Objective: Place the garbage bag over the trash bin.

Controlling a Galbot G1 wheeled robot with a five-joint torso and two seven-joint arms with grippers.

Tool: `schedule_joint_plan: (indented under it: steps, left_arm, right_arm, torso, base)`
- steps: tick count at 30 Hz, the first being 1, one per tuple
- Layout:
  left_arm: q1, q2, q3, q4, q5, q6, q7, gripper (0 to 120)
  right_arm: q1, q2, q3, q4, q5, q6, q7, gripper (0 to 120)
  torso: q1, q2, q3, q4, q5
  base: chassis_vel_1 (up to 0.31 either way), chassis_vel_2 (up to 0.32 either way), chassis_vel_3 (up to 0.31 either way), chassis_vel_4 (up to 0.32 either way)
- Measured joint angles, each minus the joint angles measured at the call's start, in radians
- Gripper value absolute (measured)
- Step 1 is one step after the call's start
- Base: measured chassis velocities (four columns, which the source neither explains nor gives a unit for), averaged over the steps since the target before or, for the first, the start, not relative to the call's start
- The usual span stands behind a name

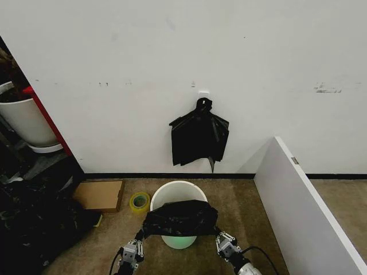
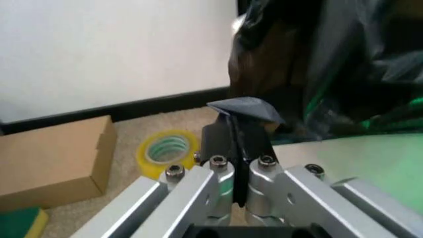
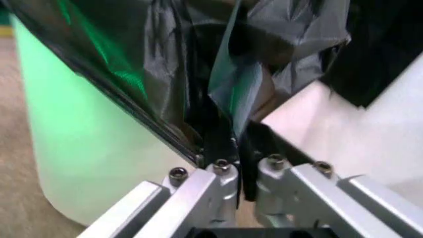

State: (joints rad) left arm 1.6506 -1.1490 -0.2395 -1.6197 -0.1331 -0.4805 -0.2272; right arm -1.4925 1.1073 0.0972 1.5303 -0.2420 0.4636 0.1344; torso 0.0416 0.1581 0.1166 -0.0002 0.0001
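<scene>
The cream-white trash bin point(image 1: 174, 193) stands on the carpet in front of me. The glossy black garbage bag point(image 1: 180, 219) is stretched across its near side, covering the near rim, while the far part of the mouth is uncovered. My left gripper point(image 1: 132, 250) holds the bag's left corner and my right gripper point(image 1: 225, 243) the right corner. Up close, the left gripper point(image 2: 237, 130) is shut on a fold of the bag point(image 2: 324, 64) beside the bin wall point(image 2: 357, 166). The right gripper point(image 3: 238, 144) is shut on the bag point(image 3: 158, 54) against the bin point(image 3: 86, 148).
A bunch of black bags point(image 1: 199, 136) hangs from a wall hook behind the bin. A cardboard box point(image 1: 100, 195) and a yellow tape roll point(image 1: 139, 201) lie left of the bin. A white panel point(image 1: 304, 206) runs along the right. A white pot point(image 1: 26, 120) and dark clutter sit far left.
</scene>
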Motion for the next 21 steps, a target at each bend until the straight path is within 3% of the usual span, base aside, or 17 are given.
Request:
schedule_joint_plan:
  steps: [6,14,18,21]
  left_arm:
    - [0.025,0.009,-0.002,-0.038,-0.005,0.006,-0.022,8]
    - [0.071,0.042,-0.002,-0.093,0.052,0.093,-0.072,34]
    - [0.087,0.062,-0.004,-0.120,0.071,0.128,-0.099,55]
    - [0.101,0.085,-0.011,-0.141,0.084,0.144,-0.108,67]
  right_arm:
    - [-0.043,-0.027,0.007,0.061,-0.013,0.030,-0.014,22]
    - [-0.086,-0.081,0.040,0.093,-0.023,0.058,-0.083,48]
    - [-0.095,-0.105,0.056,0.086,-0.024,0.084,-0.110,69]
    - [-0.105,-0.128,0.088,0.080,-0.021,0.136,-0.178,79]
  torso:
    - [0.000,0.000,0.000,0.0000,-0.0001]
    - [0.000,0.000,0.000,-0.0001,-0.0001]
    - [0.000,0.000,0.000,0.0000,0.0001]
    - [0.000,0.000,0.000,-0.0001,0.0000]
  base:
    - [0.000,0.000,0.000,0.000]
    - [0.000,0.000,0.000,0.000]
    - [0.000,0.000,0.000,0.000]
    - [0.000,0.000,0.000,0.000]
